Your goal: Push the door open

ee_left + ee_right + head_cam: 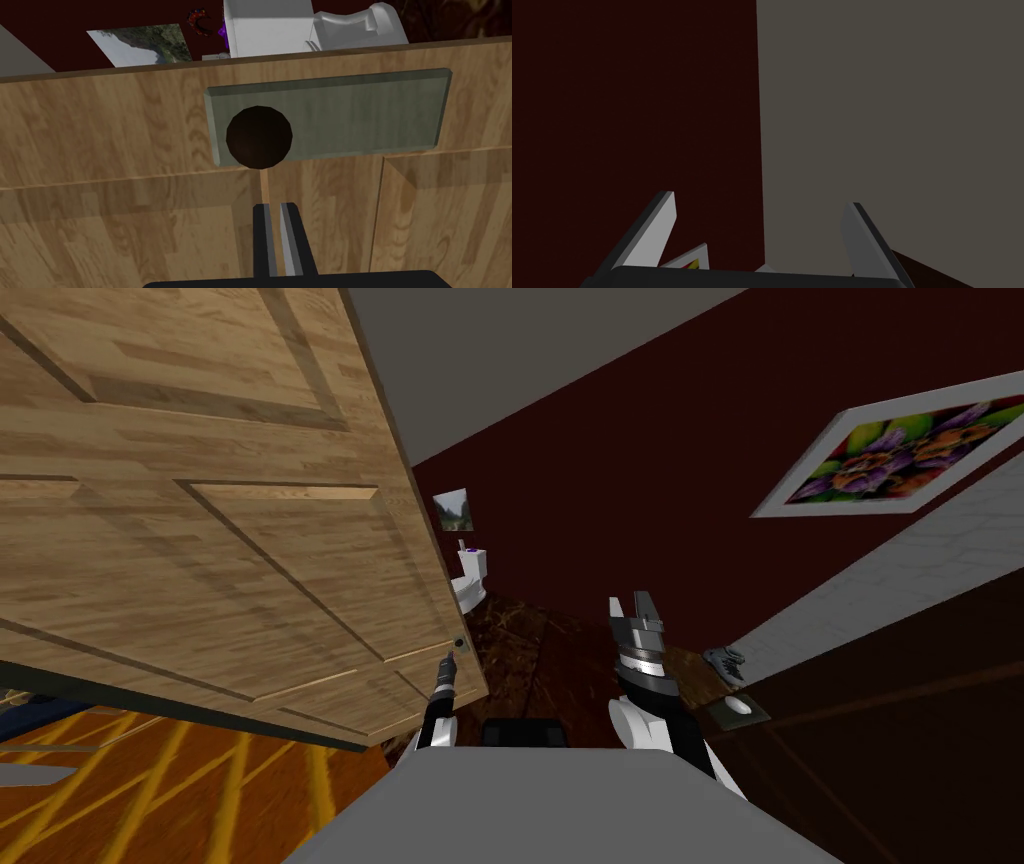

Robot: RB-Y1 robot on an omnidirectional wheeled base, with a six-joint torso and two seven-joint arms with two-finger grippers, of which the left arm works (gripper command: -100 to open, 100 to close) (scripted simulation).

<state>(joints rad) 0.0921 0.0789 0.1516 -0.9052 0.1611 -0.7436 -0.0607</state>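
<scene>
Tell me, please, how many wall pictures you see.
2: a small landscape picture above the toilet, beyond the wooden door, and a large flower picture farther right on the dark red wall. The door may hide others.

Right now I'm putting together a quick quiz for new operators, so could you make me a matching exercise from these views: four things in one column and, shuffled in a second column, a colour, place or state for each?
Things:
1. left tool
2. right tool
3. door knob
4. toilet

Descriptions:
A. white, beyond the edge of the door
B. fingers open, held away from the door
C. dark and round, on a grey plate
D. fingers shut, aimed at the wood beside the knob

Pairs: 1-D, 2-B, 3-C, 4-A.
</scene>
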